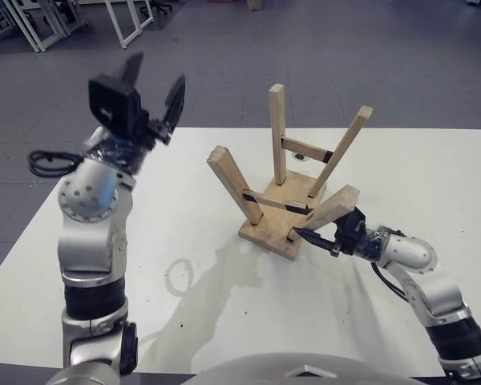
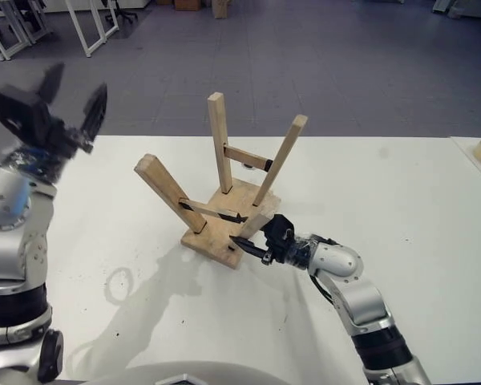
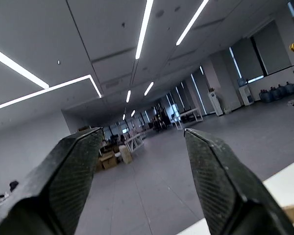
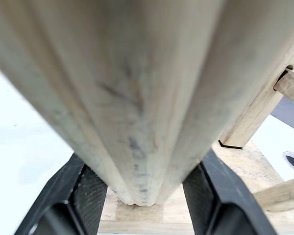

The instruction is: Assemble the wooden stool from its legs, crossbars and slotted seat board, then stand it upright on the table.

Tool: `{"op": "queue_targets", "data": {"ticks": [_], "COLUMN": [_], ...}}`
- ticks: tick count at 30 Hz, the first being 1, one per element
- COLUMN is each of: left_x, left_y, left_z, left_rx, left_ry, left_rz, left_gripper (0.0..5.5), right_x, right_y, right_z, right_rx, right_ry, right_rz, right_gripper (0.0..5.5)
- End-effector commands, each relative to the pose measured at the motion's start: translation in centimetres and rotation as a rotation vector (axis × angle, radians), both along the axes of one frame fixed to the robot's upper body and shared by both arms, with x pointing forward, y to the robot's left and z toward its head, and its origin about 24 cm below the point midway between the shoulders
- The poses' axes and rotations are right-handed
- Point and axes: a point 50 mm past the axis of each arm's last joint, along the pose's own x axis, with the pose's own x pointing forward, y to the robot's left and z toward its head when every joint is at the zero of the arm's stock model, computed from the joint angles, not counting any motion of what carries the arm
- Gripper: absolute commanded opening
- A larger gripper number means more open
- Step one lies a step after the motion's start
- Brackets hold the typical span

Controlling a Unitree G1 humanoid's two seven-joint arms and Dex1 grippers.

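Stool [image 1: 284, 200] is upside down near the middle of the white desk [image 1: 184, 241]. The seat board [image 1: 268, 239] lies flat on the desk top and all four legs point up, splayed outward. One crossbar [image 1: 305, 149] joins the two far legs, and a second crossbar [image 1: 274, 201] runs between the near pair; both have dark bands at the joints. My right jaws are low over the desk at the stool's near right corner, closed around the near right leg [image 1: 337, 206] partway up, well above the board. In the right wrist view that leg sits between my two fingers [image 4: 83, 196], one on each side. My left jaws are raised well above the desk's far left side, spread wide and holding nothing, well apart from the stool. A faint ring-shaped shadow of my left arm's cable is on the desk in front of the stool.
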Motion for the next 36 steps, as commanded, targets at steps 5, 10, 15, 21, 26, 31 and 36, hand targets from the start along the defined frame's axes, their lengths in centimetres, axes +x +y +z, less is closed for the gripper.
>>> {"op": "queue_targets", "data": {"ticks": [5, 10, 15, 21, 26, 31, 36], "left_x": [-1.2, 0.2, 0.6, 0.2, 0.2, -0.9, -1.7], "left_y": [-7.6, -8.7, -9.6, -10.4, -10.0, -10.0, -9.7], "left_z": [-1.9, -4.9, -6.2, -8.8, -12.4, -15.9, -17.1], "left_rx": [0.366, 0.420, 0.428, 0.490, 0.594, 0.768, 0.882], "left_ry": [0.115, 0.195, 0.226, 0.314, 0.432, 0.602, 0.669], "left_rz": [-0.342, -0.343, -0.363, -0.391, -0.361, -0.350, -0.327], "left_gripper": [3.06, 3.06, 3.06, 3.06, 3.06, 3.06, 3.06], "right_x": [1.0, 1.8, 2.6, 2.6, 2.5, 2.7, 3.1], "right_y": [0.1, 0.1, 0.5, 1.0, 0.9, 1.5, 1.9], "right_z": [-1.9, -1.5, -1.1, -1.1, -1.2, -0.7, -0.9], "right_rx": [-0.110, -0.080, -0.082, -0.096, -0.109, -0.165, -0.302], "right_ry": [0.092, 0.117, 0.123, 0.111, 0.108, 0.078, 0.108], "right_rz": [-0.078, -0.068, -0.056, -0.046, -0.045, -0.025, -0.023], "right_gripper": [2.02, 2.02, 2.02, 2.02, 2.02, 2.02, 2.02]}}
